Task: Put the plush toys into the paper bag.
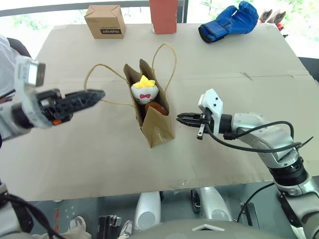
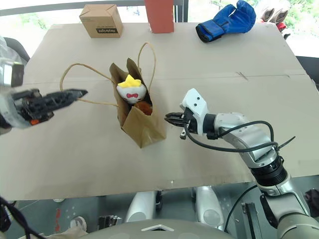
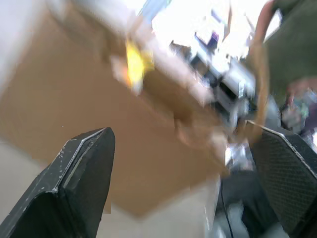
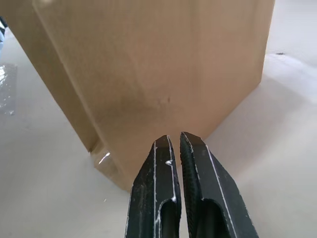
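While its forearm reaches in level from the right, the right gripper [image 1: 185,118] points sideways at the plain brown kraft paper bag [image 1: 158,128], its two black fingers pressed together on nothing, their tips just short of the bag's side panel. From the wrist, that panel stands directly ahead of the closed fingers [image 4: 166,168], with the bag's bottom corner resting on the brown cardboard-covered table [image 1: 75,154]. The left gripper [image 1: 87,97] hangs on the bag's opposite side, pointing toward it, held above the table with its fingers spread wide and empty; one thin twisted loop handle [image 1: 94,74] arcs out from the bag toward the left fingertips, and whether they touch it cannot be told. Between the two grippers the bag stands open-mouthed, and the white plush chick with a yellow crest and red bow [image 1: 144,90] sits in its opening, with the rounded orange-brown plush toy [image 1: 156,106] tucked just beneath it, both inside. Beyond both hands, at the table's far edge, a small printed cardboard box [image 1: 104,21] stands past the left gripper, a tall red box [image 1: 163,16] past the bag, and a blue boxing glove [image 1: 229,21] past the right gripper, all well apart from the arms.
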Robot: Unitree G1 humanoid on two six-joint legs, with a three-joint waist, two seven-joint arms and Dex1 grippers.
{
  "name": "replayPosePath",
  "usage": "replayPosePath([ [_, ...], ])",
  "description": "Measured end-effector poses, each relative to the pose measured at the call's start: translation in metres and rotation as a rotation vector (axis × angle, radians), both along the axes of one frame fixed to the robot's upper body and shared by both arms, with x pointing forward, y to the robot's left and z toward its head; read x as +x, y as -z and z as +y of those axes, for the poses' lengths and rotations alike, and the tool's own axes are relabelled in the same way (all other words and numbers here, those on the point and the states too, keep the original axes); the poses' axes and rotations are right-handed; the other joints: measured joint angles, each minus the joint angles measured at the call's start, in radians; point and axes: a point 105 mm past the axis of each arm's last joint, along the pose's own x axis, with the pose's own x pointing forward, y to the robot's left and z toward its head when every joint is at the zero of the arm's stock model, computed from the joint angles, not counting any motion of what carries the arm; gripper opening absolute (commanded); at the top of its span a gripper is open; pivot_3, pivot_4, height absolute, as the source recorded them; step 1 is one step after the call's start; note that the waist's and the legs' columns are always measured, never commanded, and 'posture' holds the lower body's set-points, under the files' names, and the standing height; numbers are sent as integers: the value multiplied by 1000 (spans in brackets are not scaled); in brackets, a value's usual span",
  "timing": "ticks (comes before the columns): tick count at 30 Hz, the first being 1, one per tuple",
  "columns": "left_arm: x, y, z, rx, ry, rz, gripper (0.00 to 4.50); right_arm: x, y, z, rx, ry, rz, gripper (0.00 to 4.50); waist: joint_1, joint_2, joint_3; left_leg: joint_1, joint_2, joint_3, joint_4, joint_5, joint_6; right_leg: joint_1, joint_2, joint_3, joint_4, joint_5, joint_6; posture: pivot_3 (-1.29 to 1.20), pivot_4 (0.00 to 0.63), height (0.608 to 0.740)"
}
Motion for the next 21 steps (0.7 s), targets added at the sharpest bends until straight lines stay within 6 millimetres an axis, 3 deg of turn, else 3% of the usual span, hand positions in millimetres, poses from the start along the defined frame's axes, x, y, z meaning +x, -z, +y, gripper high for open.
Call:
replayPosePath([
  [6,-24,20,-37,109,142,-75,4500,-10,-12,20,45,-120,-9,48,15,1,0,0,1,0,0,0,-1,0,0,-1,1,-1,-2,0,150,714],
  [13,-14,42,-80,111,71,-205,4500,-14,-7,48,121,-234,84,48,16,-1,-2,0,1,-1,2,0,0,2,1,-1,1,0,0,0,150,714],
  [21,7,49,-80,194,-212,-285,4500,-6,6,58,124,-252,121,48,15,-1,-2,1,1,-1,3,0,0,3,2,-1,2,1,1,0,150,714],
])
